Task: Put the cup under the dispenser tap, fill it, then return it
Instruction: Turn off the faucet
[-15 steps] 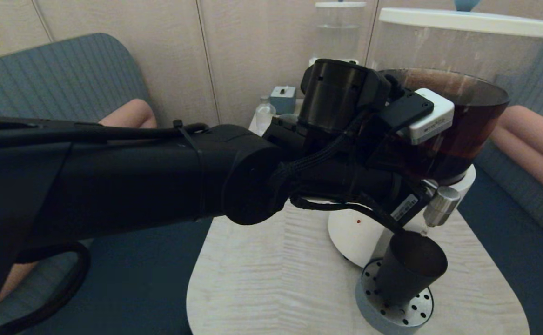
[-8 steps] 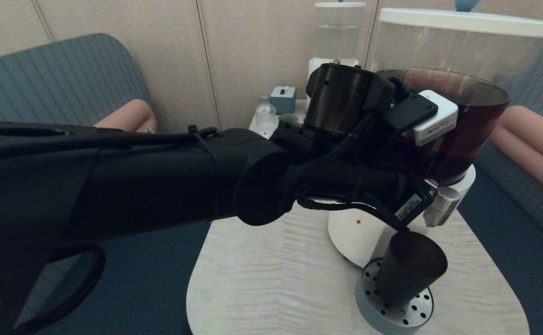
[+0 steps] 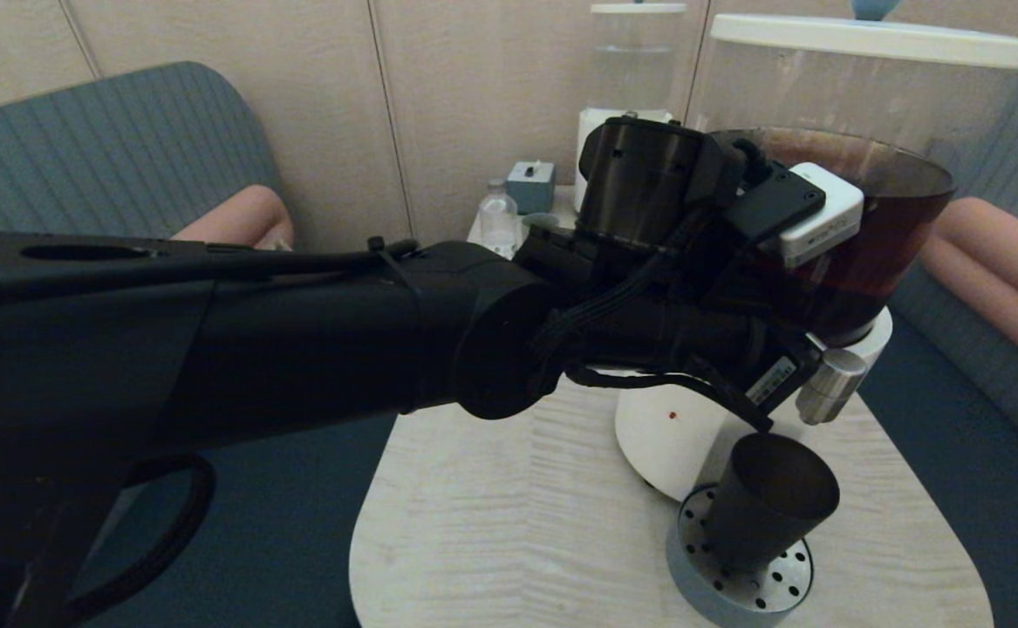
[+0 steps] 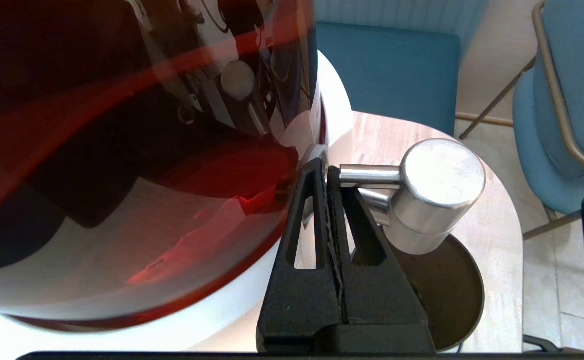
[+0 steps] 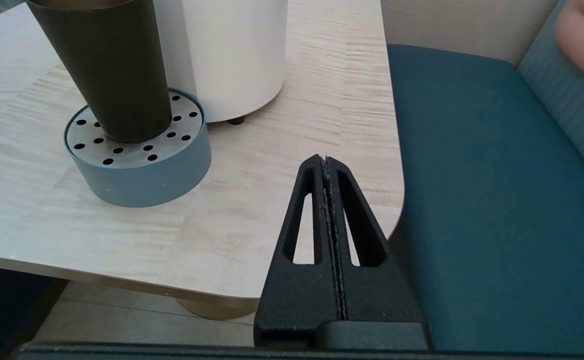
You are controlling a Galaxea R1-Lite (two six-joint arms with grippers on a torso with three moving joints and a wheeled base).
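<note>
The black cup (image 3: 770, 501) stands upright on a perforated round drip tray (image 3: 740, 589), directly under the steel dispenser tap (image 3: 830, 386). In the left wrist view the tap (image 4: 434, 195) sits over the cup's open mouth (image 4: 459, 295). My left gripper (image 4: 326, 167) is shut and holds nothing. Its tips lie beside the tap's thin horizontal steel rod (image 4: 369, 175), between the tap and the dark-liquid tank (image 4: 121, 150). My right gripper (image 5: 326, 159) is shut and empty, low by the table's corner, apart from the cup (image 5: 111, 70).
The big dispenser (image 3: 857, 235) stands on a white base (image 3: 666, 436) at the back right of the pale wooden table (image 3: 517, 523). A smaller clear dispenser (image 3: 631, 61), a small bottle (image 3: 497, 218) and a blue box (image 3: 530, 185) stand behind. Blue seats flank the table.
My left arm has shifted a little to the right and its wrist has kept its height beside the tap. The cup and tray have not moved.
</note>
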